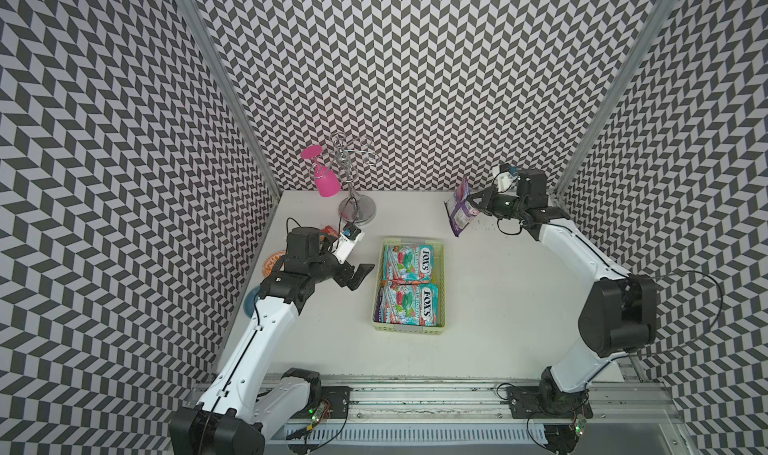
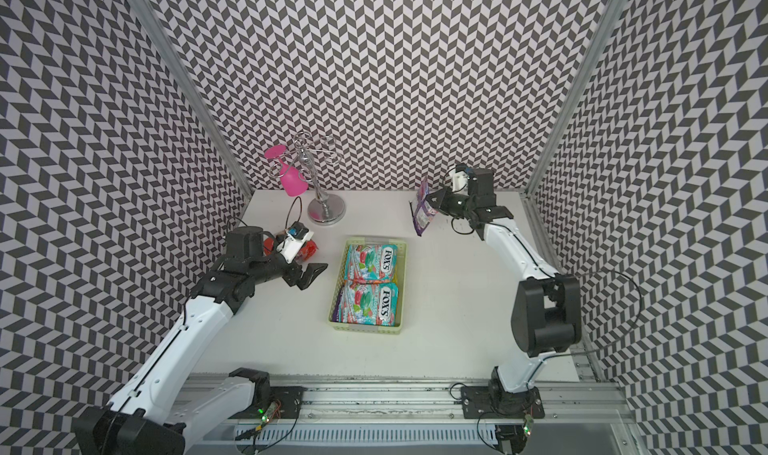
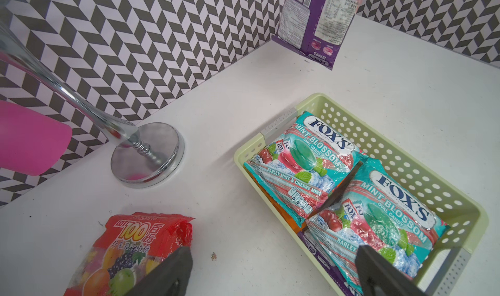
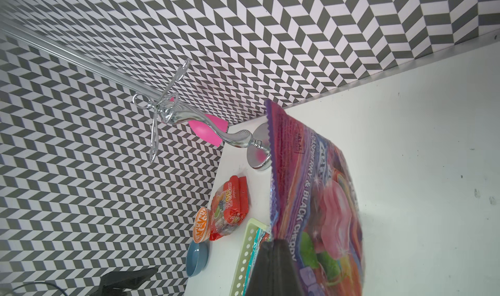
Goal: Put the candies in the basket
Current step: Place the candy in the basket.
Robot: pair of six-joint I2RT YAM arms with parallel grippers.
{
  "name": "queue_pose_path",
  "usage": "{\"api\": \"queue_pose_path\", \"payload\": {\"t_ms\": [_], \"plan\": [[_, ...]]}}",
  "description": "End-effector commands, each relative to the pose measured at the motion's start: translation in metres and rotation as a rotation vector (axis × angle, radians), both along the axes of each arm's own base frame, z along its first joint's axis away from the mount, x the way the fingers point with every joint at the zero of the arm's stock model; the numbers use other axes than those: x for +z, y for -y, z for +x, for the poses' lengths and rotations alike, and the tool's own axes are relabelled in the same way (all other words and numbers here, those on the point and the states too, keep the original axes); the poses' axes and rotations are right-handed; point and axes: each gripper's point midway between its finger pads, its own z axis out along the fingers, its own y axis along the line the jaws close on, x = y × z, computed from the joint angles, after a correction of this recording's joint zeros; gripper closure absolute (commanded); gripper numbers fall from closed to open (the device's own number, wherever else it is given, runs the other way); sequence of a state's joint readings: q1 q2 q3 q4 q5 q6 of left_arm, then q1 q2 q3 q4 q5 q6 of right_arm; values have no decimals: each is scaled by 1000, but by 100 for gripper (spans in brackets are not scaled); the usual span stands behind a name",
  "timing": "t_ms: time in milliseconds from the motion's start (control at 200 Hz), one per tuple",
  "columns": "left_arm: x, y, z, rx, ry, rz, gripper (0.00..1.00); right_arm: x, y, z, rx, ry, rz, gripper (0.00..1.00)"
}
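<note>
Right arm (image 1: 582, 261) stretched rearward, fingers (image 1: 478, 203) pinching purple bag (image 1: 459, 211) aloft.

2 top views: high, far | wrists: near, seemingly oblique | share basket (image 1: 409, 329)

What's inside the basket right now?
Two teal bags cover the top of the basket. An orange bag peeks from under one, a purple bag from under the other. Anything deeper is covered.
</note>
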State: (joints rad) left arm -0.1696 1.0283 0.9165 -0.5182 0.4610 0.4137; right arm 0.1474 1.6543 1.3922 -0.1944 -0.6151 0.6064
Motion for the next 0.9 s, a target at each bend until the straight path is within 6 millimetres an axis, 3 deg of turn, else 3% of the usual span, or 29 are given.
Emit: {"api": "queue_pose_path", "payload": {"t_ms": [0,190,411,736,896], "plan": [[3,-1,2,10,22,-8,1,50,-2,-14,-5,130,85,100],[6,-5,4,30,28,-6,1,63,-7,-47,-21,114,219,100],[9,-5,3,23,28,-17,2,75,-27,-83,-25,117,328,100],[8,-4,2,17,33,-20,1,83,-67,-116,-28,84,495,100],[12,-3,1,10,36,-20,1,75,-96,-123,-10,33,558,100]]}}
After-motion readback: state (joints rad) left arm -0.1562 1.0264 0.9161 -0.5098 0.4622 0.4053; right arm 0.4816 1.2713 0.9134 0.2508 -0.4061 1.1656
